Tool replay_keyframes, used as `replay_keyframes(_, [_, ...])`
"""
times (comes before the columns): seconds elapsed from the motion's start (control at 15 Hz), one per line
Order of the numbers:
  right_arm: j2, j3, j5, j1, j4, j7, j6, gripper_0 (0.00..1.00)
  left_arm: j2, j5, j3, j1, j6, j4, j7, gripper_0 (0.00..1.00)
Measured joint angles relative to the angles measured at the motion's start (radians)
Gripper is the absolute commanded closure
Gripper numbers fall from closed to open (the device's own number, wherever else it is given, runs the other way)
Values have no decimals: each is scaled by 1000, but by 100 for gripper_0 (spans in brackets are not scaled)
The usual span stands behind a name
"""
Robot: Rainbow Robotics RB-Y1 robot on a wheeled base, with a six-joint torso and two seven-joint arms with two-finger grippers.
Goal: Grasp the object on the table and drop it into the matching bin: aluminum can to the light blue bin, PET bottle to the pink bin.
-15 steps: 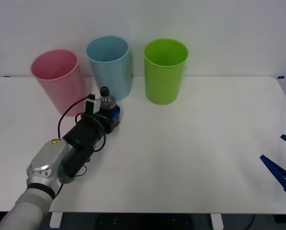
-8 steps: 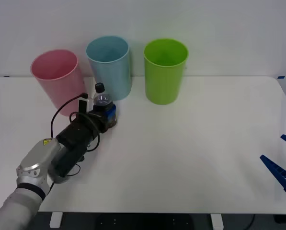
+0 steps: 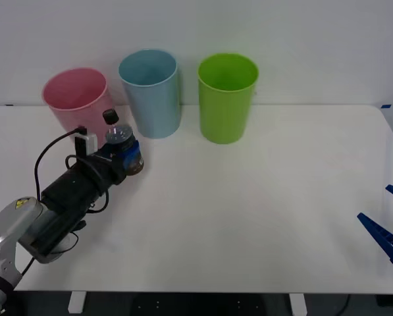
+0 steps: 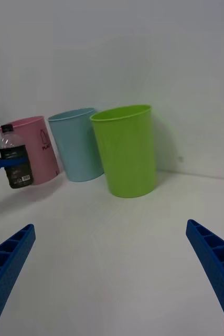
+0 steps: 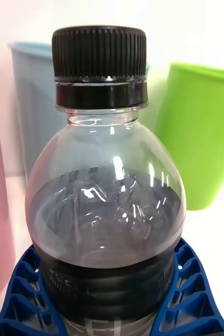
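Three bins stand in a row at the far side of the table (image 3: 262, 197): the pink bin (image 3: 78, 105) on my left, the light blue bin (image 3: 150, 92) next to it, and a green bin (image 3: 226, 97) to the right of that. My left tool (image 3: 125, 157) is clamped around the PET bottle (image 3: 120, 146), its blue ribbed fingers (image 5: 188, 294) pressing on the dark label at both sides, as the left wrist view makes plain. I see the bottle held off the table, roughly upright with its black cap (image 3: 109, 116) tipped a little toward the pink bin, just in front of that bin's wall and near the light blue one. From the right wrist view the bottle (image 4: 14, 157) sits in front of the pink bin (image 4: 35, 149), with its cap about level with the rim. A dark label wraps the lower body; the shoulder is clear. My right tool (image 4: 112, 268) is held well above the right edge of the table, well apart from the bins, with its two fingers spread wide and nothing between them.
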Motion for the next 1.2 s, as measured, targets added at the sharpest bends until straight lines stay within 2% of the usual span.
replay_keyframes(0.33, [0, 0, 0, 0, 0, 0, 0, 0, 22, 15, 70, 56, 1, -152, 16, 100])
replay_keyframes(0.53, [0, 0, 0, 0, 0, 0, 0, 0, 81, 54, 84, 56, 1, -202, 39, 100])
replay_keyframes(0.73, [0, 0, 0, 0, 0, 0, 0, 0, 171, 116, 85, 57, 1, -248, 74, 100])
replay_keyframes(1.07, [0, 0, 0, 0, 0, 0, 0, 0, 327, 180, 97, 45, 2, -310, 249, 100])
replay_keyframes(1.2, [0, 0, 0, 0, 0, 0, 0, 0, 386, 234, 99, 29, 3, -312, 270, 100])
